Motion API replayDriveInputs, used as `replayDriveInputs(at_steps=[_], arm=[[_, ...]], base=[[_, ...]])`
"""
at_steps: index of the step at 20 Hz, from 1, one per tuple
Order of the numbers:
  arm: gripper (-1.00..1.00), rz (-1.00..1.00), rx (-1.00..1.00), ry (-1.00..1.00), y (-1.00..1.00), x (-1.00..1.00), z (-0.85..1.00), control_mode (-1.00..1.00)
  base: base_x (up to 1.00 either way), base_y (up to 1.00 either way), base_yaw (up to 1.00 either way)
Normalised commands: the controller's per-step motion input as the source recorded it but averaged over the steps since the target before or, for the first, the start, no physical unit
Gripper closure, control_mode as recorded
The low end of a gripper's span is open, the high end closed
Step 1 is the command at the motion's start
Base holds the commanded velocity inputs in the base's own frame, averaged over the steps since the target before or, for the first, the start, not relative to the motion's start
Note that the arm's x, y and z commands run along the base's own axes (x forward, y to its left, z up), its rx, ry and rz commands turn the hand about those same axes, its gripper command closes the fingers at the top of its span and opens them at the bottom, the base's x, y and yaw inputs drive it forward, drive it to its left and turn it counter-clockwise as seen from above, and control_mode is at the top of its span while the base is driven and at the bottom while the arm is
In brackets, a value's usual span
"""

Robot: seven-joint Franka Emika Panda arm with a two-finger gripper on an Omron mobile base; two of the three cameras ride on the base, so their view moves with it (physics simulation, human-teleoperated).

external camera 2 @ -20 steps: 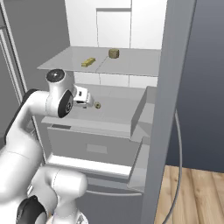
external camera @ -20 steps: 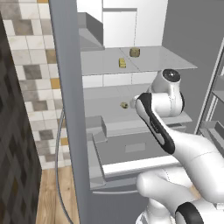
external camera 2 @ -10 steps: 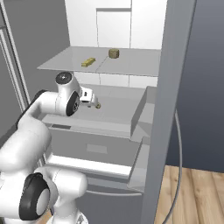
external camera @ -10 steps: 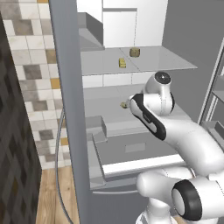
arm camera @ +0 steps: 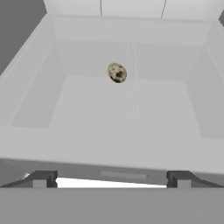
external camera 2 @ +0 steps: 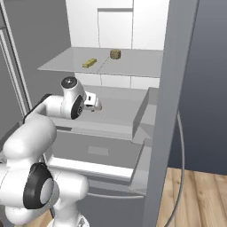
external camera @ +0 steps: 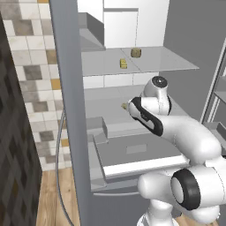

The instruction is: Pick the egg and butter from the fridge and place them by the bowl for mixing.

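The fridge (external camera: 66, 88) stands open in front of me. A small speckled tan egg (arm camera: 117, 72) lies on the pale middle shelf (arm camera: 131, 122), and it peeks out beside my hand as the egg (external camera: 124, 106) in the left base view. My gripper (arm camera: 111, 179) is open and empty, level with this shelf's front edge, with the egg straight ahead and well beyond the fingertips (arm camera: 41, 178). From the right, the gripper (external camera 2: 96, 104) reaches over the same shelf. The pale-yellow butter (external camera: 123, 63) rests on the shelf above, seen again as the butter (external camera 2: 89, 63). The bowl is out of view.
A brownish lump (external camera 2: 115, 53) sits behind the butter on the upper shelf (external camera 2: 133, 66). Grey drawers (external camera: 132, 154) jut out below my arm. The fridge door edge (external camera 2: 175, 88) stands close on the right, and a tiled wall (external camera: 35, 66) is at the left.
My arm has pushed further into the fridge along the middle shelf, bringing the hand closer to the egg. The jaws have stayed open.
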Motion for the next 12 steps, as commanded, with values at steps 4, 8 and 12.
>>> replayDriveInputs(at_steps=[4,8,12], arm=[[-1.0,0.0,0.0,0.08,-0.06,0.3,-0.04,-1.0],[-1.0,0.0,0.0,0.12,-0.04,0.32,0.0,-1.0],[-1.0,0.0,0.0,0.12,0.0,0.29,-0.04,-1.0]], base=[[0.0,0.0,0.0],[0.0,0.0,0.0],[0.0,0.0,0.0]])
